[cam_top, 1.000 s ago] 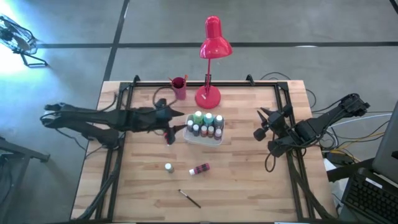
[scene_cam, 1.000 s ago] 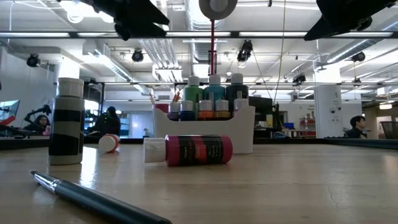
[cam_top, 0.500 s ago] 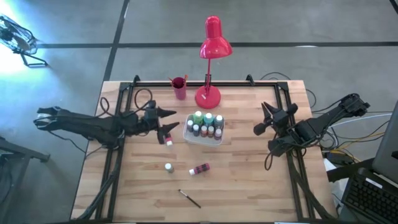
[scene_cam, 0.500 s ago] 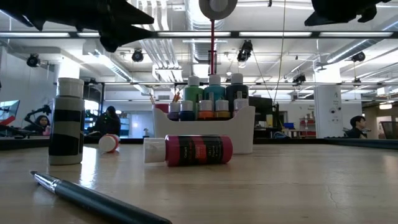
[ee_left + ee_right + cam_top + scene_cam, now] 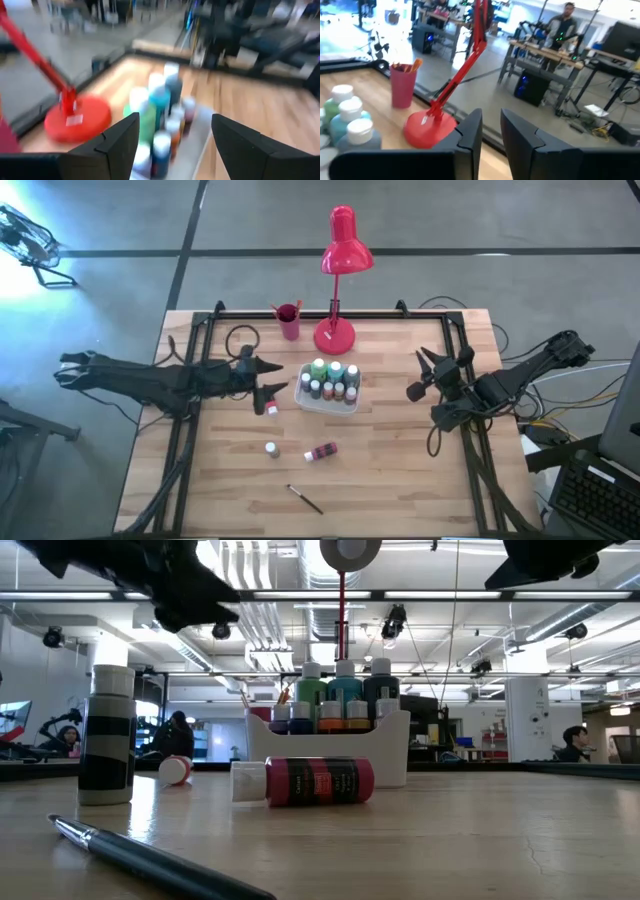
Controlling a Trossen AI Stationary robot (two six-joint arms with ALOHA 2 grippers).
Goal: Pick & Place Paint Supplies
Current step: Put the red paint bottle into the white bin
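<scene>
Paint bottles in tray, table.
Left tool, empty, fingers spread, hovered just beside them; right tool, fingers nearly closed, empty, stood well apart.

Red lamp, white tray, black-and-white striped bottle.

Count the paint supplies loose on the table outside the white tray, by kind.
lying paint bottles: 2
upright paint bottle: 1
Total: 3
</scene>
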